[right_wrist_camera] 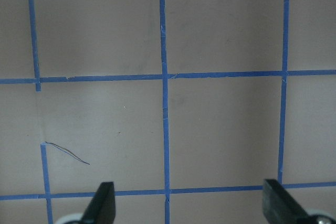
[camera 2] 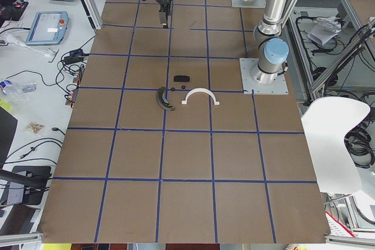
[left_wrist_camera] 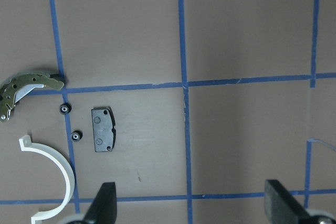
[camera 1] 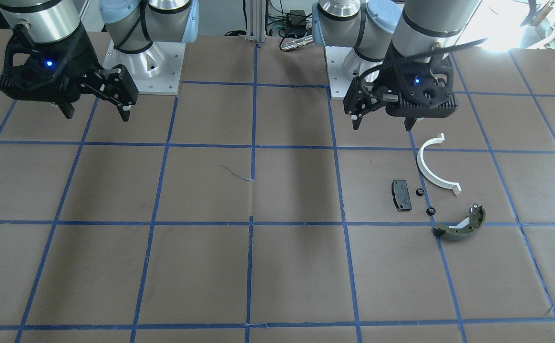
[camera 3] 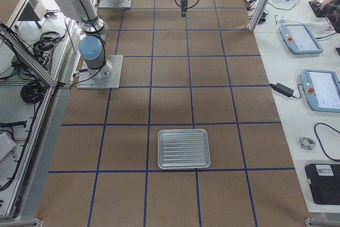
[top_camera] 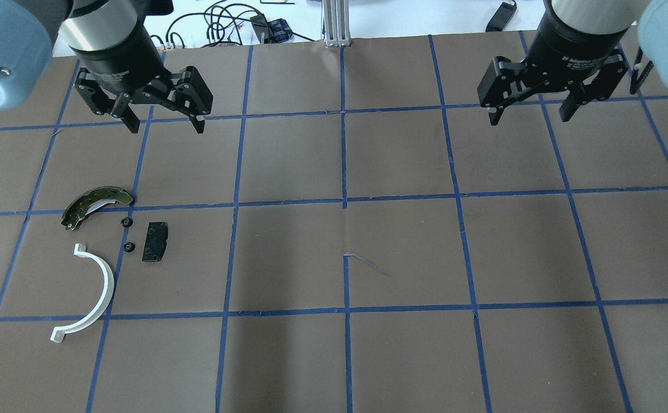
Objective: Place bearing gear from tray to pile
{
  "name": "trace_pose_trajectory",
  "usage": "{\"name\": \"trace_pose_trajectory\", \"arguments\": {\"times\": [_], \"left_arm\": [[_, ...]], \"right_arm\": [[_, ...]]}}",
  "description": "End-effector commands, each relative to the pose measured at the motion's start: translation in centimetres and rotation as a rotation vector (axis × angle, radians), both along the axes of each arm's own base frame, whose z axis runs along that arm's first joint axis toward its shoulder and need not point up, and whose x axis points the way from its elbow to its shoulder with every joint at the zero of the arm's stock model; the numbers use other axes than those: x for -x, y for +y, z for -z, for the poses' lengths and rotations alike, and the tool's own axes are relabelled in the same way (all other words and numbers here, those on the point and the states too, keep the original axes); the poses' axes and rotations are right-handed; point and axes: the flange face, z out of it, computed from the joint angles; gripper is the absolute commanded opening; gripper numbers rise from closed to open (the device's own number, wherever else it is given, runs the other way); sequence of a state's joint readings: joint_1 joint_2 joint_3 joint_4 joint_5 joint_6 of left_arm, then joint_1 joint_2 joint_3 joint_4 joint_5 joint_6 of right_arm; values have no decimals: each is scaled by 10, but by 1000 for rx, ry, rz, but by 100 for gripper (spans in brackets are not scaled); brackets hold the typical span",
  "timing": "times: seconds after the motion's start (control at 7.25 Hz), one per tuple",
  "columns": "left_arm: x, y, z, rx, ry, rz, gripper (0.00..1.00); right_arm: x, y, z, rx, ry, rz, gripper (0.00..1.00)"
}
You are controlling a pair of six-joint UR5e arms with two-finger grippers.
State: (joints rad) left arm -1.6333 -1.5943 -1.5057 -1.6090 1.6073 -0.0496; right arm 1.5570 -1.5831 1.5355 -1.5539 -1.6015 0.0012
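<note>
1. Two small black bearing gears [top_camera: 127, 222] (toothed, as far as the left wrist view lets me judge) lie in the pile [top_camera: 129, 248], between the black pad [top_camera: 155, 241] and the white half-ring [top_camera: 106, 284], near the olive brake shoe [top_camera: 94, 203].
2. The left gripper [top_camera: 166, 127] hangs raised near the pile, jaws apart.
3. The right gripper [top_camera: 529, 119] hovers well apart from the pile, jaws likewise spread.
4. The ribbed metal tray [camera 3: 184, 148] sits toward the table's right end.

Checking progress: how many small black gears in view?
2. Both lie beside the black pad: one gear nearer the olive-green shoe, the other gear nearer the white half-ring. The tray shows none.
</note>
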Motion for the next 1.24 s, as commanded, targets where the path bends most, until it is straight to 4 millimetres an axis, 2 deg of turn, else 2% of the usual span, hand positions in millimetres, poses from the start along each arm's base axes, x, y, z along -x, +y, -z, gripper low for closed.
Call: {"name": "trace_pose_trajectory", "arguments": {"times": [0.0, 0.14, 0.41, 0.55, 0.83, 1.1], "left_arm": [[9, 44, 18, 1, 0, -17, 98], [9, 45, 28, 80, 7, -10, 99], [2, 45, 23, 97, 7, -22, 100], [2, 41, 22, 79, 5, -24, 100], [0, 36, 7, -22, 0, -30, 100], [0, 34, 7, -21, 0, -28, 100]], "right_arm": [[0, 0, 0, 0, 0, 0, 100], [0, 0, 0, 1, 0, -3, 100], [0, -1, 1, 0, 2, -3, 100], [0, -1, 1, 0, 2, -3, 100], [1, -1, 0, 3, 6, -9, 100], [0, 0, -1, 4, 5, -7, 100]]}}
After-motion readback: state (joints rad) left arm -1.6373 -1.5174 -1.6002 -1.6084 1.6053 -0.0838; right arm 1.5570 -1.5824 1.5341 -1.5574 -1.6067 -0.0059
